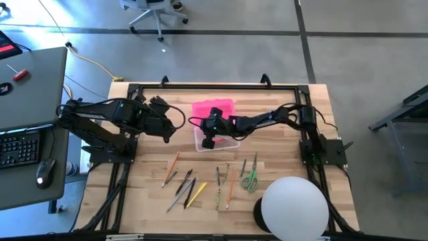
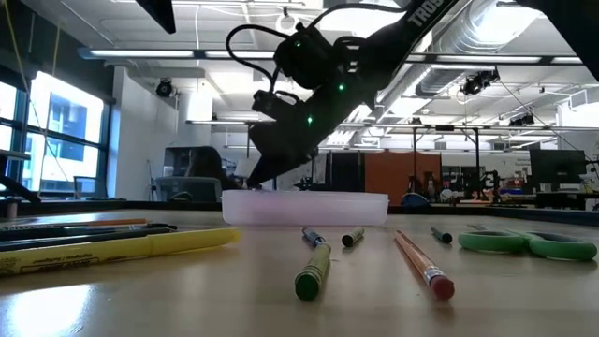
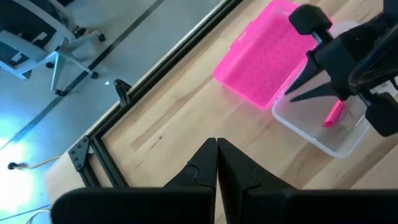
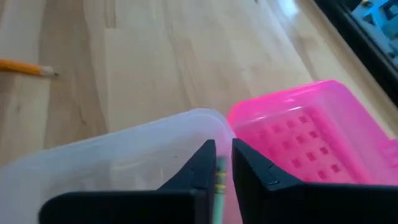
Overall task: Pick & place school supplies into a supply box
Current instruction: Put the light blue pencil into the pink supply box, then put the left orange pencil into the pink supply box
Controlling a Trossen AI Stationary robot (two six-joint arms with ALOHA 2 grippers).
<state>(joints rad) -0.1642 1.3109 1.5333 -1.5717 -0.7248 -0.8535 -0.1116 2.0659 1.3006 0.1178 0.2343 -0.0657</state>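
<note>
Nearest the low camera: we see a green marker point(image 2: 313, 271) lying end-on, an orange pencil with a pink eraser point(image 2: 424, 265) just to its right, and a yellow highlighter point(image 2: 122, 247) off to the left.
Scissors: the green-handled scissors point(image 1: 250, 175) lie on the front half of the table, near the white dome point(image 1: 295, 207) — well apart from the box.
Loose pens and pencils: we count a scatter of them in front of the box; an orange pencil point(image 1: 172, 165) lies farthest left, a yellow one point(image 1: 197, 193) a little nearer the front edge.
Box: the clear box point(image 1: 227, 142) sits open near the middle of the table point(image 1: 147, 201), its pink lid point(image 1: 214, 107) folded back flat toward the far side.
Right gripper: the right gripper point(image 4: 223, 163) points down into the box — we see its fingers only narrowly parted, with a thin pale stick with a green band point(image 4: 219, 186) showing in the gap. Whether they still pinch it we cannot tell.
Inside the box: from the left wrist we make out something pink point(image 3: 334, 114) under that gripper.
Left gripper: the left gripper point(image 3: 216, 149) hangs above bare wood to the left of the box, fingers pressed together on nothing.
</note>
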